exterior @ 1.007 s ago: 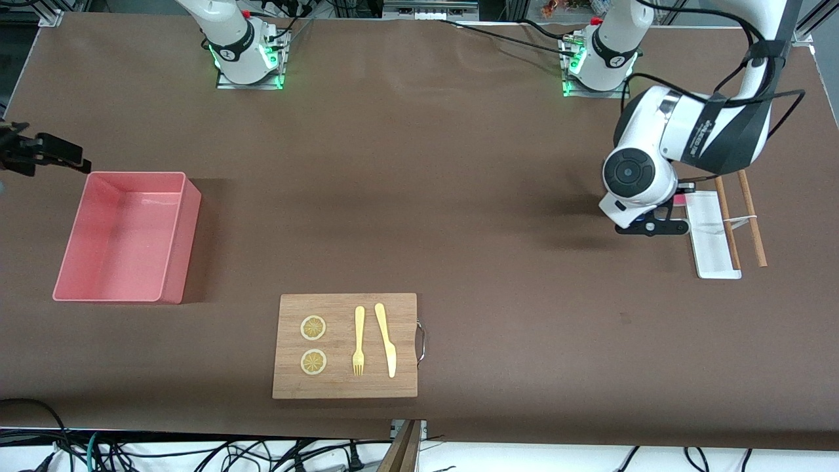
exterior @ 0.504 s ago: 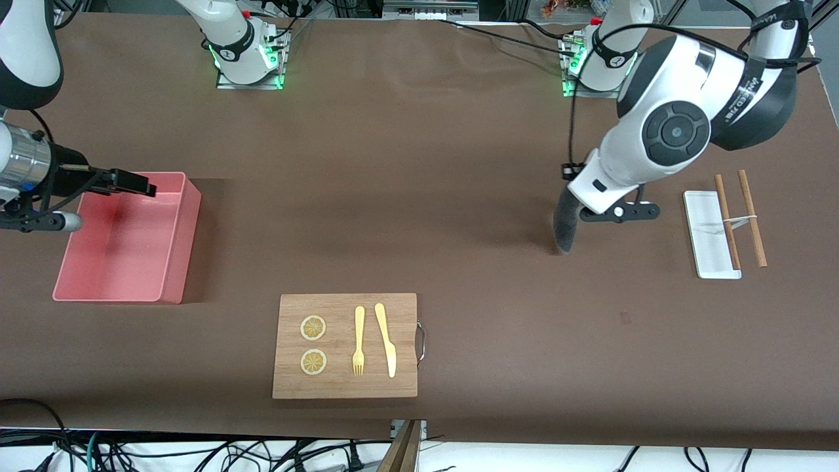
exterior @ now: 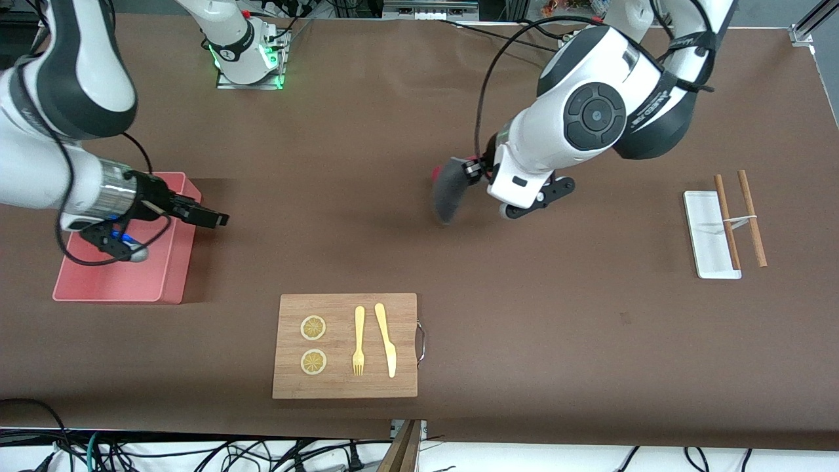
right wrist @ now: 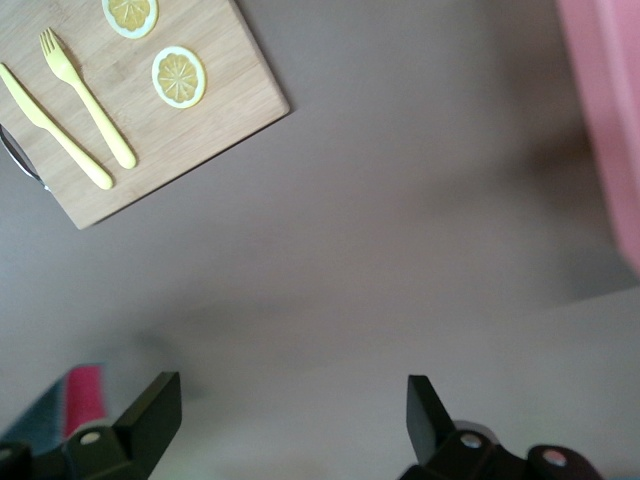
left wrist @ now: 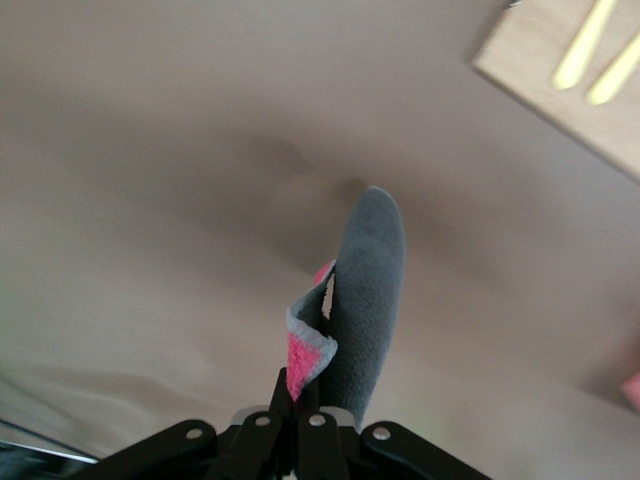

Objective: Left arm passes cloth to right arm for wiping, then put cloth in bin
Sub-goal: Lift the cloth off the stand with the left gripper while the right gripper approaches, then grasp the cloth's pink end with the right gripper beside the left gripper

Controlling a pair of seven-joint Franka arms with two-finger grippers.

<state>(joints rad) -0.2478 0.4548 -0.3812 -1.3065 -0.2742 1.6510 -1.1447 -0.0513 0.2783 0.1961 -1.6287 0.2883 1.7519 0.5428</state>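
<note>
Grey-and-pink cloth hung pinched tight in the left gripper over the table's middle, dangling free so the other arm could grab it. Right gripper hovered by the bin at the right arm's end, fingers spread wide, probably for the handoff.

Even overhead light falls bright on the brown table; the left arm and right arm show glossy glare; soft shadows lie under the cloth and beside the bin; the cloth is motion-blurred; both wrist views look soft and hazy.
</note>
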